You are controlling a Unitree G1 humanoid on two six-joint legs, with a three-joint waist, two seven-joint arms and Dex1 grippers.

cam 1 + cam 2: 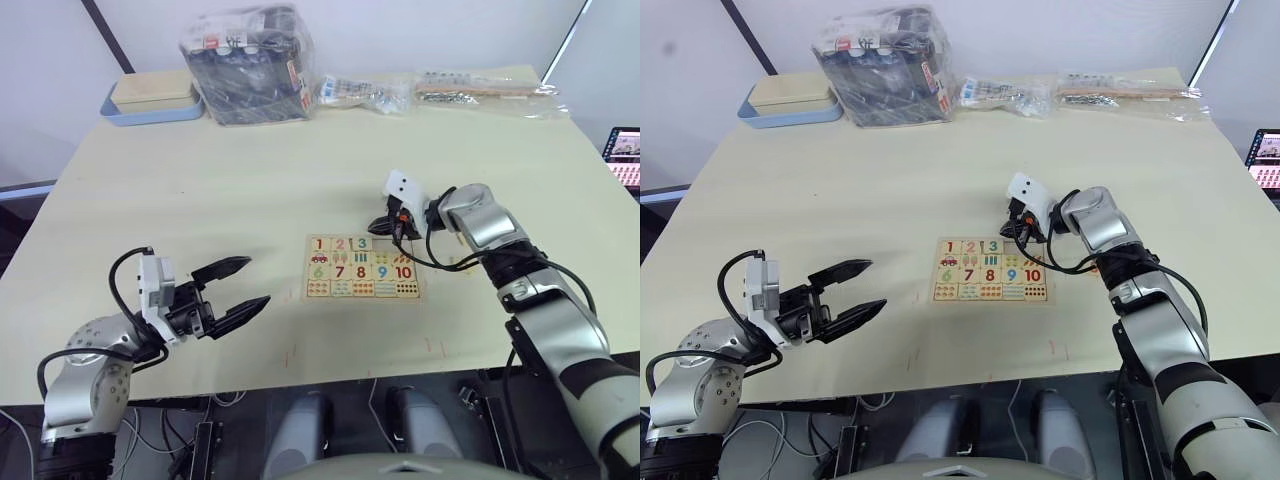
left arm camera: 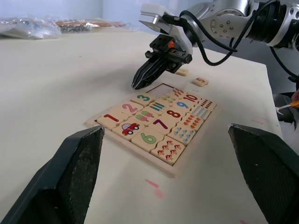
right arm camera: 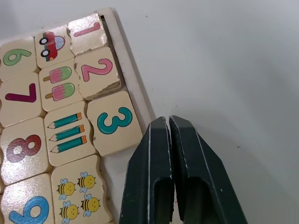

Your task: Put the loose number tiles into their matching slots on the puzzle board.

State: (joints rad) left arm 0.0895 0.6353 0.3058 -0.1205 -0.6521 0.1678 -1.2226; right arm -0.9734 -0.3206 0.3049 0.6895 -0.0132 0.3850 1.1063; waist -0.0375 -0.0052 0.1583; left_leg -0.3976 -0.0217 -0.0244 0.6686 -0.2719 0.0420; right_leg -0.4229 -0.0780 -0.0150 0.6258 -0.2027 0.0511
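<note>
Right gripper (image 3: 169, 122), fingers pressed together and empty, hovered over the puzzle board's (image 1: 362, 266) far edge; left gripper (image 1: 248, 285) gaped wide.

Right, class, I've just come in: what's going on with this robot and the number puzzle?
The robot is filling a puzzle board on the table. Tiles 1, 2 and 3 sit in the top row. The right tool, shut and empty, hovers at the empty slot beside the 3. Tile 5 lies loose beyond the board. The left tool waits open, apart.
</note>
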